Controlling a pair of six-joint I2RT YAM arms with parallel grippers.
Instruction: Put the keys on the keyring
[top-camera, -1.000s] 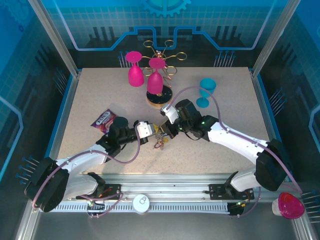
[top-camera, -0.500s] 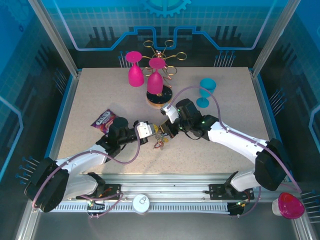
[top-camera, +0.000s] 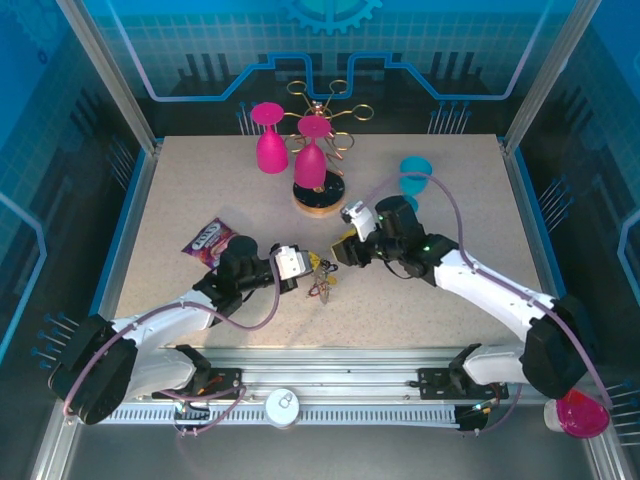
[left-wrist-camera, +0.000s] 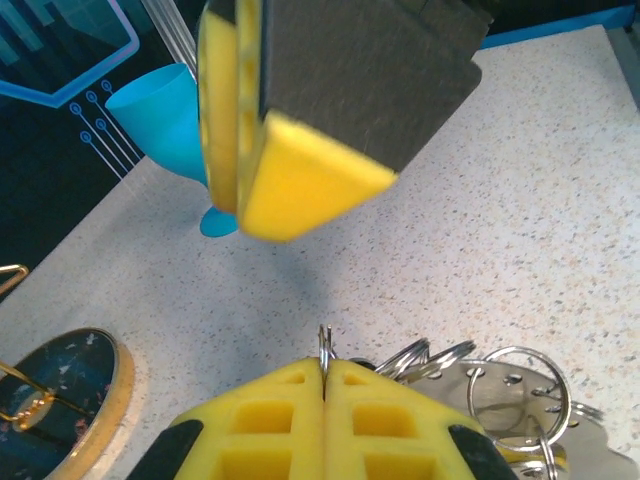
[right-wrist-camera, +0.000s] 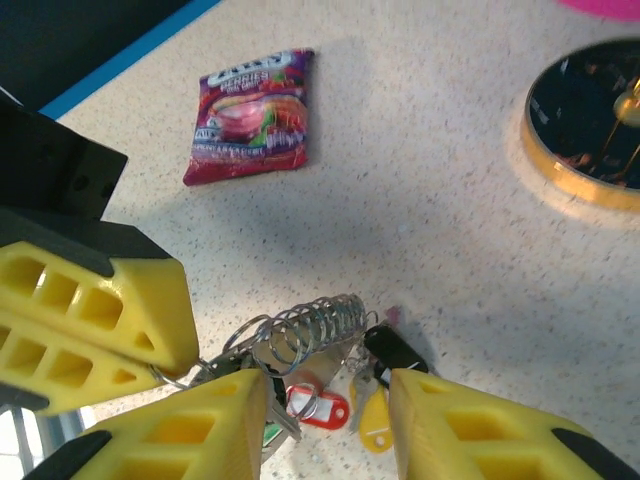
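Note:
My left gripper (top-camera: 303, 262) (left-wrist-camera: 324, 368) is shut on the thin grey wire of the keyring (left-wrist-camera: 324, 345), which sticks up between its yellow fingertips. The keys (top-camera: 322, 287) hang from it in a bunch above the table, with a coil of small silver rings (right-wrist-camera: 318, 328) and red (right-wrist-camera: 322, 408), yellow (right-wrist-camera: 374, 421) and black (right-wrist-camera: 396, 351) tags. My right gripper (top-camera: 343, 250) (right-wrist-camera: 325, 400) hovers just right of the bunch, open, its fingers (right-wrist-camera: 180, 430) short of the tags, not touching them. In the left wrist view its yellow pads (left-wrist-camera: 300, 170) hang above the ring.
A wooden rack base (top-camera: 318, 197) with gold wire loops and two pink glasses (top-camera: 270, 140) stands behind the grippers. A blue glass (top-camera: 412, 180) is to its right. A snack packet (top-camera: 207, 240) (right-wrist-camera: 255, 115) lies left of my left gripper.
The right gripper has opened and drawn back to the right, away from the key bunch. The left gripper has kept still, shut on the ring.

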